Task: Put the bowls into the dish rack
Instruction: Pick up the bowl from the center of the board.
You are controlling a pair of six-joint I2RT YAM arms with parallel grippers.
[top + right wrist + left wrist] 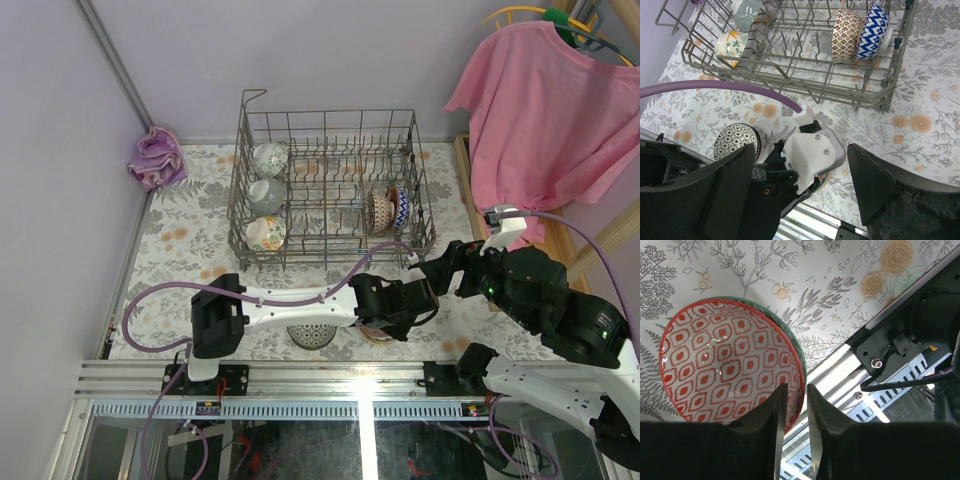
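5 bowls (265, 233) already sit in the dish rack (340, 112): 3 down its left side, 2 by the right end. 3 more wait on the tabletop (190, 240): a black-and-white bowl (735, 142) and a red-and-white bowl (725, 365) nested in a green bowl (790, 335). The left claw (795, 390) straddles the red rim, jaws narrow; I cannot tell if it pinches. The right claw (801, 147) hangs wide apart, empty.

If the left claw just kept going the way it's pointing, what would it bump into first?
Probably the rim of the red-and-white bowl, which sits right at the tips of the left gripper; depth is unclear.
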